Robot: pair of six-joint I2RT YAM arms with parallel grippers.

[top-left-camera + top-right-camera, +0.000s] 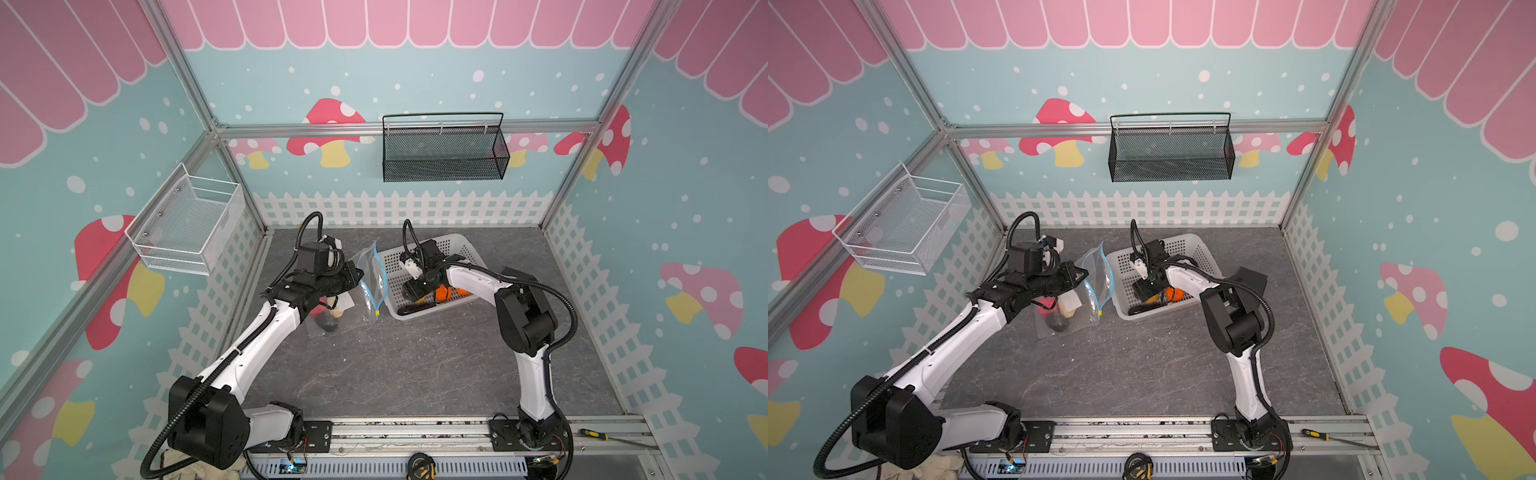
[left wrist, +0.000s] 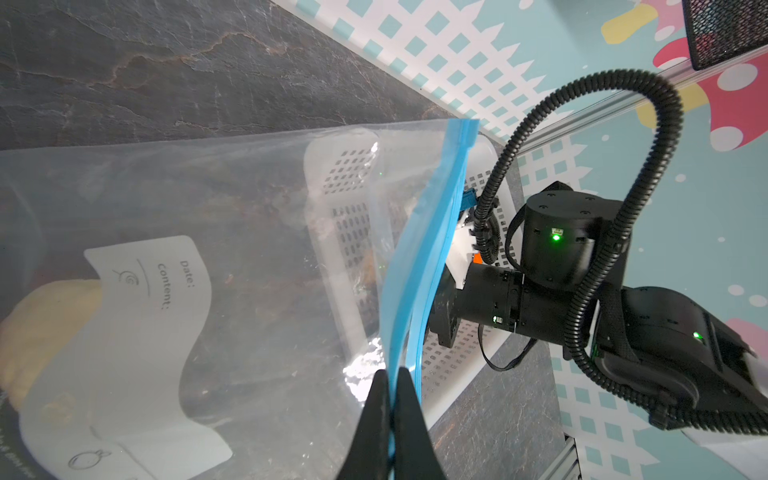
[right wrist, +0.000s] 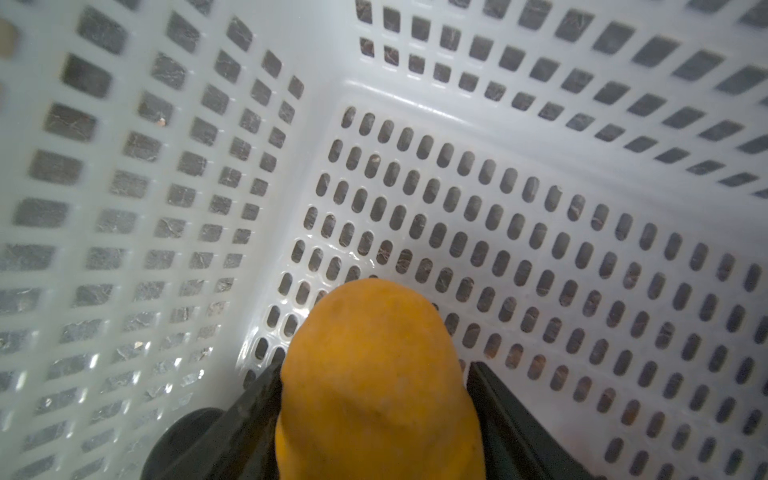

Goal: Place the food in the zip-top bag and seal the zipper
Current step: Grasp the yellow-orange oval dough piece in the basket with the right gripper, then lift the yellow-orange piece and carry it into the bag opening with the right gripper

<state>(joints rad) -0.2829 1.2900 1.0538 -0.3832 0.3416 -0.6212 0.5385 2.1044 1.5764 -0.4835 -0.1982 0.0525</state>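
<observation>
My left tool (image 2: 390, 374): clenched on light-blue zipper strip (image 2: 436, 232).
My right tool (image 3: 375, 368): around yellow-orange toy food (image 3: 374, 332), in white perforated basket (image 3: 540, 104); I cannot tell its grip.
Clear crinkly zip-top bag (image 1: 359, 305): on table (image 1: 415, 365), 9 o'clock of basket.

The zip-top bag (image 1: 357, 313) is lying just left of the basket (image 1: 467, 249); food (image 1: 330, 319) is sitting in both, toward their near ends.
</observation>
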